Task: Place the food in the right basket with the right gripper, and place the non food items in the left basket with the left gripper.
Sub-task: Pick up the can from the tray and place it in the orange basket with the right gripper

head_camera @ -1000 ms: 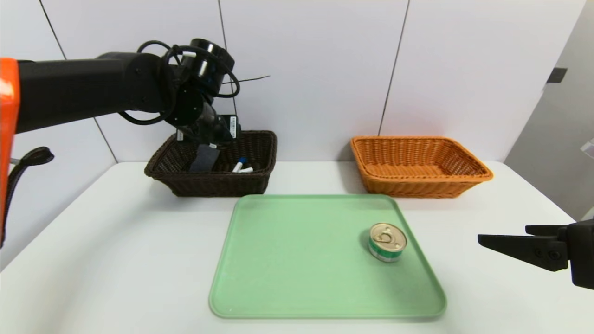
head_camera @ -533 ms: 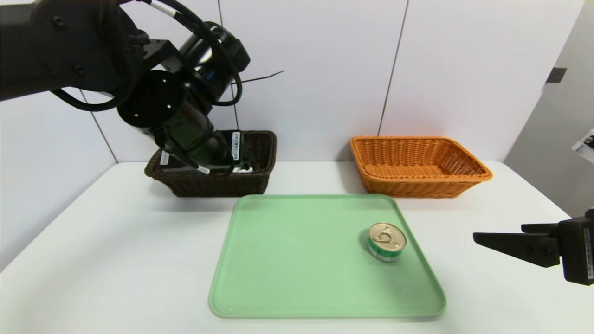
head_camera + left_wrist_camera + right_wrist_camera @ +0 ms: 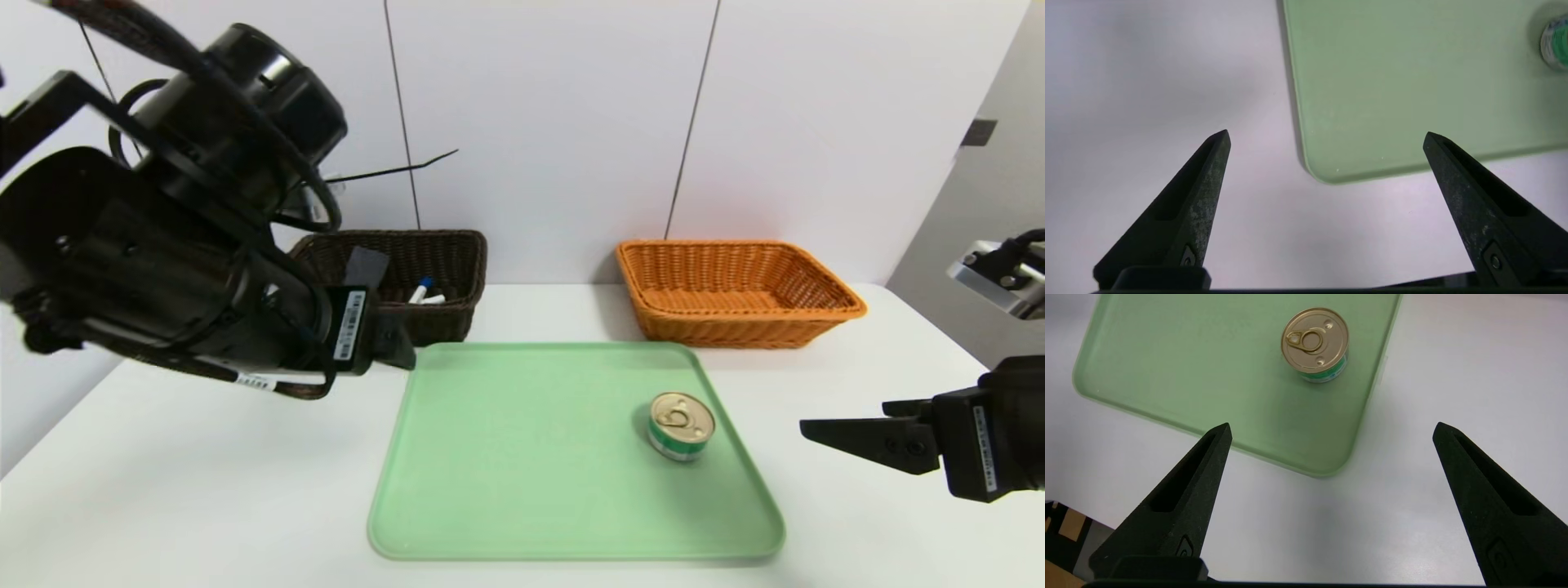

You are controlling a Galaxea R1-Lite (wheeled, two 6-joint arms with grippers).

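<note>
White table [image 3: 204, 457]: carries every item shown. Green tray [image 3: 522, 490]: lies flat at the middle of the table, toward its front edge; bare except for one can. Left arm [image 3: 163, 237]: large and close in the head view, raised above the table's left side, in front of the dark basket. Orange basket [image 3: 739, 290]: stands at the table's back edge, right of centre, behind the tray's right rear corner. Dark brown basket [image 3: 445, 273]: stands at the back edge, left of centre, behind the tray's left rear corner, partly hidden by the left arm; it holds a folded grey cloth [image 3: 365, 265] leaning on its left inner wall and two white markers [image 3: 424, 294], one with a blue cap, on its floor. Right gripper [image 3: 1331, 428]: held low over the table's right edge, beside the tray's right rim, pointing toward the can; jaws spread wide, holding nothing. Left gripper [image 3: 1327, 136]: above the tray's left front corner; jaws spread wide, holding nothing. Tin can [image 3: 681, 425]: upright on the tray near its right rim, gold pull-ring lid up, green-and-white label on its side.
</note>
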